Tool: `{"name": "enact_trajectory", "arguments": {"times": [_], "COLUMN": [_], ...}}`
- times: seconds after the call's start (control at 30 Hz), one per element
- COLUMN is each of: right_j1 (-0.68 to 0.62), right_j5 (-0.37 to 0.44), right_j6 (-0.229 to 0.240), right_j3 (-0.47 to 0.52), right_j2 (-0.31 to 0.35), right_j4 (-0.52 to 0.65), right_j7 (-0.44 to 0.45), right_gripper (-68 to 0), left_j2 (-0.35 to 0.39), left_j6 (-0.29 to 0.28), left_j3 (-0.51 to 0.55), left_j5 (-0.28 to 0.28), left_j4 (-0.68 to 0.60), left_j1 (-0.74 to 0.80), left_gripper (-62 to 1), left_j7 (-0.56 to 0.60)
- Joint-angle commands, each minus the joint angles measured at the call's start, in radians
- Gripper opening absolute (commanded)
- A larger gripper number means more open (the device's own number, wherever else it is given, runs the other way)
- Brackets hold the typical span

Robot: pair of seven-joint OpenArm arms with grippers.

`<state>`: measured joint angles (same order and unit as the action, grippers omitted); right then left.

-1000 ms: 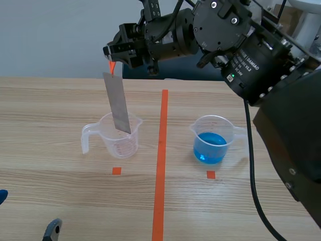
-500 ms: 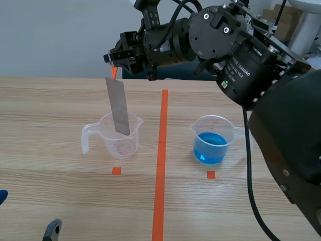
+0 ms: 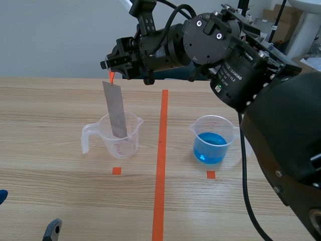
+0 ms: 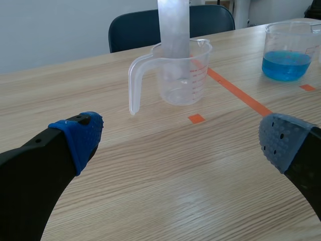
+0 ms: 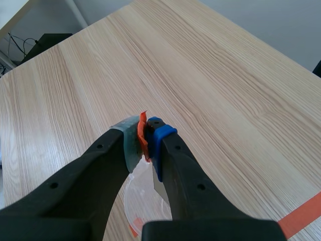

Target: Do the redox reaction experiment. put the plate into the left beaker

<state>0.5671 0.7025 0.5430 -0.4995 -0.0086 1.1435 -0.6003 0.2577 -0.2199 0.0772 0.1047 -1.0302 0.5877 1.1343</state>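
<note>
A grey metal plate (image 3: 115,110) hangs nearly upright, its lower end inside the clear empty left beaker (image 3: 114,135). My right gripper (image 3: 111,70), reaching in from the right and high over the table, is shut on the orange tab at the plate's top end. The right wrist view shows the pads pinching that orange tab (image 5: 143,134), with the plate (image 5: 159,187) and the beaker's rim (image 5: 131,211) below. Low at the near left, my left gripper (image 4: 178,143) stands open with nothing in it, and ahead of it are the beaker (image 4: 179,75) and plate (image 4: 173,25).
A second clear beaker (image 3: 214,139) with blue liquid stands right of the orange tape line (image 3: 161,160). Small orange squares (image 3: 116,170) mark the table in front of each beaker. A dark chair (image 4: 145,27) stands behind the table's far edge.
The right gripper has shifted slightly left, and the plate has straightened from a tilt and sunk a little deeper into the left beaker. The left gripper has kept still.
</note>
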Motion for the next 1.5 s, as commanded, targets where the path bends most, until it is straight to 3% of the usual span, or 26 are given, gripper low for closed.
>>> {"name": "enact_trajectory", "arguments": {"times": [0.0, 0.27, 0.73, 0.87, 1.0, 1.07, 1.47], "right_j1": [0.026, 0.026, 0.026, 0.026, 0.026, 0.026, 0.029], "right_j5": [0.005, 0.003, -0.003, -0.005, -0.023, -0.027, -0.116], "right_j6": [0.004, 0.027, 0.027, 0.031, 0.029, 0.025, 0.022], "right_j3": [0.001, 0.001, 0.001, 0.001, 0.001, 0.001, 0.001], "right_j2": [-0.006, -0.006, -0.012, -0.012, -0.012, -0.014, -0.031], "right_j4": [0.005, -0.037, -0.053, -0.053, -0.053, -0.053, -0.053], "right_j7": [0.020, 0.024, 0.057, 0.066, 0.111, 0.117, 0.121], "right_gripper": [-66.5, -66.5, -66.2, -51.1, -13.9, 0.4, 0.4], "left_j2": [0.006, 0.006, 0.006, 0.006, 0.006, 0.006, 0.006], "left_j6": [0.000, 0.000, 0.000, 0.000, 0.000, 0.000, 0.000], "left_j3": [0.005, 0.005, 0.005, 0.005, 0.005, 0.005, 0.005], "left_j5": [-0.006, -0.006, -0.006, -0.006, -0.006, -0.006, -0.006], "left_j4": [-0.011, -0.011, -0.011, -0.011, -0.011, -0.011, -0.011], "left_j1": [0.011, 0.010, 0.010, 0.010, 0.010, 0.010, 0.010], "left_gripper": [1.4, 1.4, 1.4, 1.4, 1.4, 1.4, 1.4], "left_j7": [0.017, 0.018, 0.018, 0.018, 0.018, 0.018, 0.017]}}
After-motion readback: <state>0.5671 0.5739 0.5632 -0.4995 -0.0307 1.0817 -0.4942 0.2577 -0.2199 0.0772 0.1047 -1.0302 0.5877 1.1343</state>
